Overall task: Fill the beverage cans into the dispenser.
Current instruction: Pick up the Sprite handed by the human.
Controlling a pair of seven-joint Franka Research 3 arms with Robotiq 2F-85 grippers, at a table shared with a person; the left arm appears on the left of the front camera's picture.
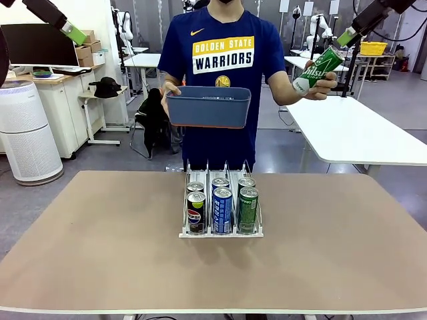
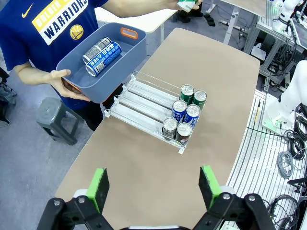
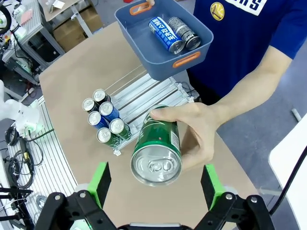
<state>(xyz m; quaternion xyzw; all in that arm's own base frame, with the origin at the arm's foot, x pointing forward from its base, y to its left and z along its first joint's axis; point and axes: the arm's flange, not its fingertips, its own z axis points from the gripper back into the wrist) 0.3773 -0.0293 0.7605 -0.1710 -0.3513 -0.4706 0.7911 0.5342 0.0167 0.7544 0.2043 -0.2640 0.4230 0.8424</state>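
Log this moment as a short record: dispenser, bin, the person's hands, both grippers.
dispenser: on the table, three lanes, two upright cans each
lanes: Pepsi cans robot's left, blue cans middle, green cans right
bin: held by the person, with a blue can and a dark can lying inside
offered can: green, in the person's other hand, before the right gripper
right gripper: fingers open, empty
left gripper: fingers open, empty, raised

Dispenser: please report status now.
Left gripper open, right gripper open, both empty. Person's hand offers green can. Dispenser holds six cans. Blue bin held over its back.
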